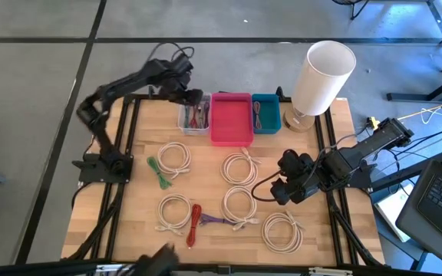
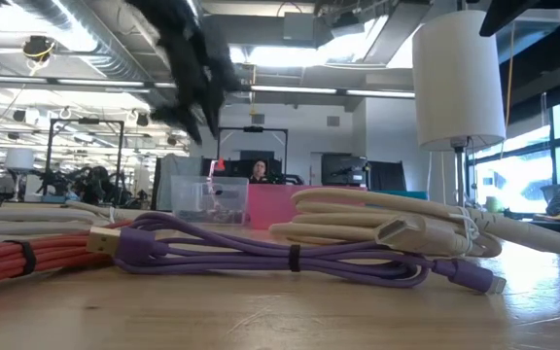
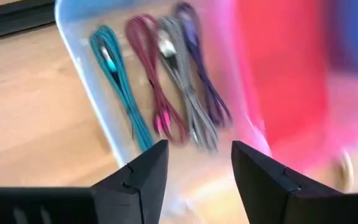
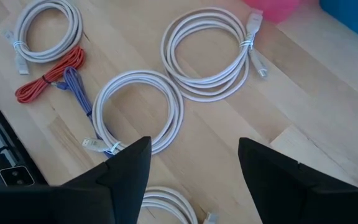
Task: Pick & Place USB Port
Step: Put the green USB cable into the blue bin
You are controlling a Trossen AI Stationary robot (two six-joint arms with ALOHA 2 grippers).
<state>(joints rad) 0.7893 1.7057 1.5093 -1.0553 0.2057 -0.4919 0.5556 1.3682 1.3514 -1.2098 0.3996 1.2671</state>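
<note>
My left hand (image 3: 194,177) hangs empty, fingers apart, over the clear bin (image 1: 192,116) at 12 o'clock, cables (image 3: 166,81) inside. Lift straight, avoid snagging. Right hand (image 4: 194,180) open, waits at 3 o'clock.

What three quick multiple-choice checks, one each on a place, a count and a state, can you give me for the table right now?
1. Where is the left gripper?
A. over the clear bin
B. over the blue bin
C. beside the lamp

2. How many white cable coils lie on the table?
A. three
B. five
C. seven

3. How do the left gripper's fingers stand?
A. shut on a cable
B. open, holding nothing
C. shut on nothing

Answers:
1. A, the high view shows it above the clear bin, left of the pink bin.
2. B, the high view shows five.
3. B, the left wrist view shows a bare gap above the bundled cables.
</note>
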